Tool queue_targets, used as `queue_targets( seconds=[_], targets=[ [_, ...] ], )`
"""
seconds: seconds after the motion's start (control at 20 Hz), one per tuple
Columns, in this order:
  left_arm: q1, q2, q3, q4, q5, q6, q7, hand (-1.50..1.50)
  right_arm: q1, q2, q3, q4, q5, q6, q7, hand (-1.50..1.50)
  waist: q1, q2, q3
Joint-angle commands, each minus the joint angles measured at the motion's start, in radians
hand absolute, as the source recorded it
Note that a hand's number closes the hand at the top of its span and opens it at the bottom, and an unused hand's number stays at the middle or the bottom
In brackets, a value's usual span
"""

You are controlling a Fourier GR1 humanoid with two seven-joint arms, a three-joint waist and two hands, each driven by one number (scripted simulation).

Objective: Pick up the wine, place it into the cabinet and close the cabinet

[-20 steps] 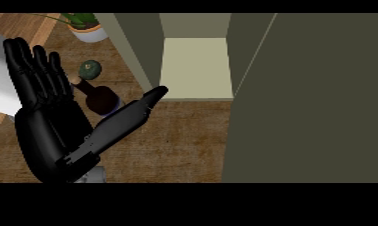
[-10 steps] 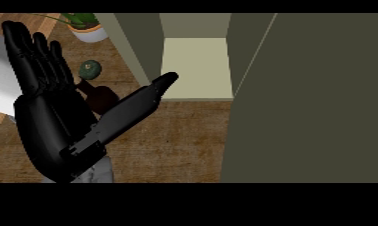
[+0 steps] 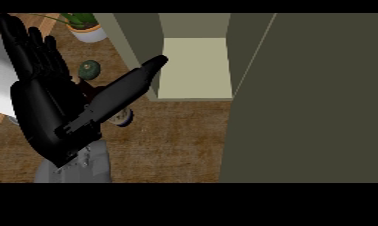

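Observation:
My left hand (image 3: 48, 115) fills the left side of the head view, open, with straight fingers pointing up and the thumb (image 3: 129, 87) stretched right toward the cabinet. The dark wine bottle (image 3: 122, 117) lies on the wooden counter behind the hand and is mostly hidden; only a bit shows under the thumb. I cannot tell whether the hand touches it. The cabinet (image 3: 193, 67) stands open with a bare pale shelf. Its door (image 3: 310, 100) is swung out and covers the right half of the view. My right hand shows nowhere.
A small green round object (image 3: 88, 69) sits on the counter above the thumb. A potted plant (image 3: 87, 27) in a white pot stands at the back left. Something white (image 3: 4, 87) shows at the left edge behind the hand.
My left hand has risen. Its thumb tip now reaches the cabinet's left wall, and the hand covers more of the wine bottle.

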Motion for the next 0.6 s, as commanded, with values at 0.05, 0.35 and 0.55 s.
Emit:
queue_targets(
  seconds=[0.05, 0.35, 0.55],
  targets=[
    [0.017, -0.005, 0.035, 0.041, 0.02, 0.058, -0.041, -1.5, 0.049, 0.004, -0.034, -0.13, -0.073, 0.011, 0.029, -1.5, 0.001, 0.001, 0.0],
    [0.079, 0.015, 0.063, 0.107, 0.081, 0.116, -0.151, -1.5, -0.011, -0.007, -0.014, -0.176, -0.046, -0.026, 0.122, -1.5, -0.006, 0.002, 0.0],
    [0.121, 0.021, 0.075, 0.083, 0.132, 0.106, -0.178, -1.5, -0.076, -0.028, -0.038, -0.147, -0.048, -0.03, 0.156, -1.5, 0.0, 0.001, 0.0]
  ],
)
